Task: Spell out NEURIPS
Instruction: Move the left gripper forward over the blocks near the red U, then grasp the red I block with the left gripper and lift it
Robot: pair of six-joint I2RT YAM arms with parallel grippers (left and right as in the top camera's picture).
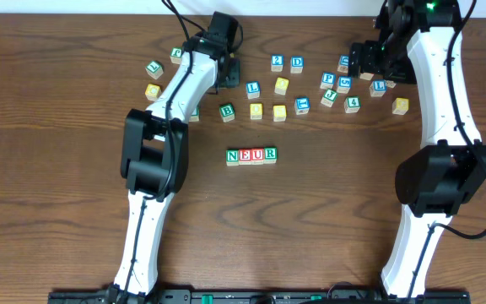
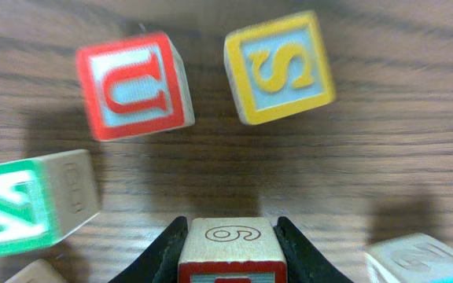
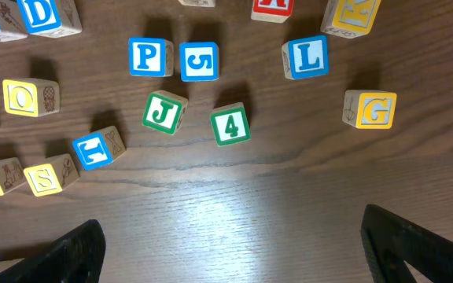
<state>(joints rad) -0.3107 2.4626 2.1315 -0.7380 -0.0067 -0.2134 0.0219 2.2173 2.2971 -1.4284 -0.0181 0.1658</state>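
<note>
The cubes N, E, U, R (image 1: pixel 251 155) stand in a row at the table's middle. At the back left, my left gripper (image 1: pixel 226 74) (image 2: pixel 229 228) is shut on a red-edged cube (image 2: pixel 228 240) with an outlined 6 or 9 on its side. Its letter is hidden, and I cannot tell whether it is lifted. Just ahead of it lie a red U cube (image 2: pixel 136 86) and a yellow S cube (image 2: pixel 280 67). My right gripper (image 1: pixel 361 62) (image 3: pixel 230 224) is open over bare wood, short of the blue P cube (image 3: pixel 151 57) (image 1: pixel 327 80).
Near P lie a blue 5 (image 3: pixel 199 61), a green J (image 3: pixel 163 112), a green 4 (image 3: pixel 230 124), a blue L (image 3: pixel 305 56) and a yellow G (image 3: pixel 370 109). A green-lettered cube (image 2: pixel 14 208) sits left of the left gripper. More cubes spread across the back.
</note>
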